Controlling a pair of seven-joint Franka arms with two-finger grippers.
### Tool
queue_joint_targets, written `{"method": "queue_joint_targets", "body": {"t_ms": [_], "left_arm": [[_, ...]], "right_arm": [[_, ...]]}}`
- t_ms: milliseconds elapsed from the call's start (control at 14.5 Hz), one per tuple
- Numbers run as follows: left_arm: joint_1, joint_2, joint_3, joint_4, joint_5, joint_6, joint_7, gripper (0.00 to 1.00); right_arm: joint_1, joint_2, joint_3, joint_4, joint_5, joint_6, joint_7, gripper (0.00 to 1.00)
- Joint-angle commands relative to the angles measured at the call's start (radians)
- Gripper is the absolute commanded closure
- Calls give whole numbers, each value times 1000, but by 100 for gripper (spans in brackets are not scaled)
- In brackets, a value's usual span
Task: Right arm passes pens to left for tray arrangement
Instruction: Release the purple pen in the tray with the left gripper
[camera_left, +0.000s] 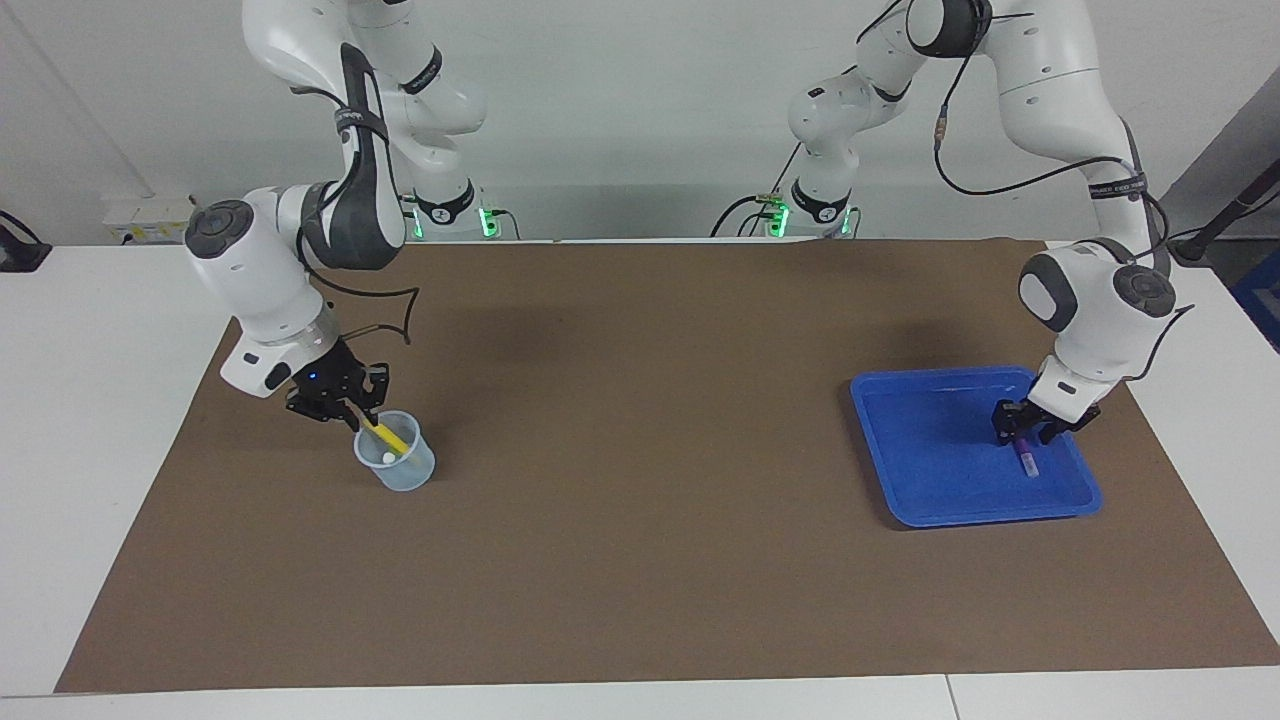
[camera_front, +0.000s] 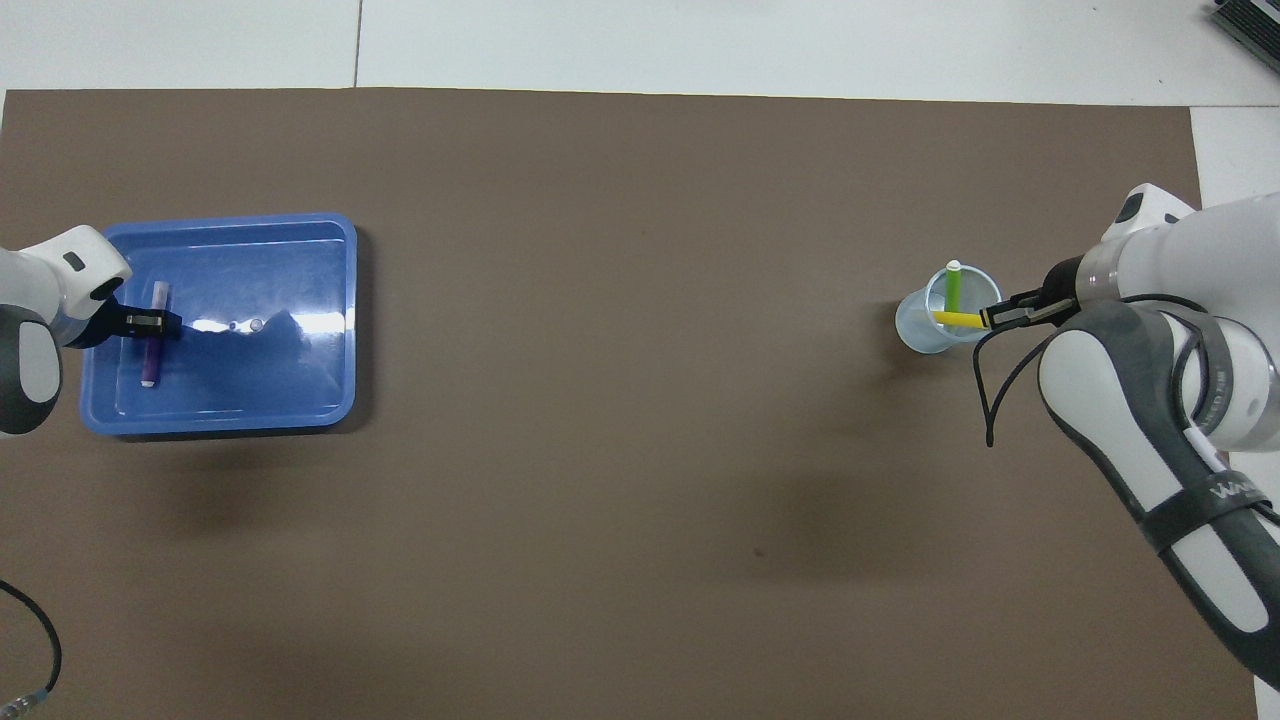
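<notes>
Pens, three short slim markers, sit split between the table's two ends. The left arm's black two-finger gripper (camera_left: 1029, 434) hangs low over the shallow bright blue plastic tray (camera_left: 930, 480), its fingers spread to either side of the purple pen (camera_front: 151, 352), which lies flat on the tray floor along the side toward the left arm's end of the table. The right arm's black gripper (camera_left: 352, 413), a blue light on its body, is at the rim of the small translucent plastic cup (camera_left: 405, 478), its fingers closing around the upper end of the yellow pen (camera_front: 955, 319), which leans inside the cup. The green pen (camera_front: 953, 289) with a whitish tip stands in the same cup.

Tray and cup rest well apart on a broad brown paper mat (camera_left: 640, 500) spread across the white table (camera_left: 90, 400), the tray toward the left arm's end and the cup toward the right arm's end. Both white arms rise from bases with green lights before a plain pale wall (camera_left: 640, 100). Black cables trail along both arms.
</notes>
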Motion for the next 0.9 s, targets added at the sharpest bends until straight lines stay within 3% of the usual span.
{"method": "queue_joint_targets", "body": {"t_ms": [0, 276, 414, 828], "left_arm": [[0, -25, -8, 7, 9, -13, 0, 20], [-32, -79, -13, 6, 9, -8, -3, 14], [-40, -80, -13, 6, 9, 3, -4, 3], [-43, -82, -15, 10, 9, 32, -13, 2]], "right_arm": [[-4, -2, 6, -17, -16, 26, 1, 85], [5, -2, 6, -15, -16, 26, 2, 100], [11, -2, 6, -14, -16, 25, 7, 100], [16, -10, 9, 44, -3, -56, 7, 100]]}}
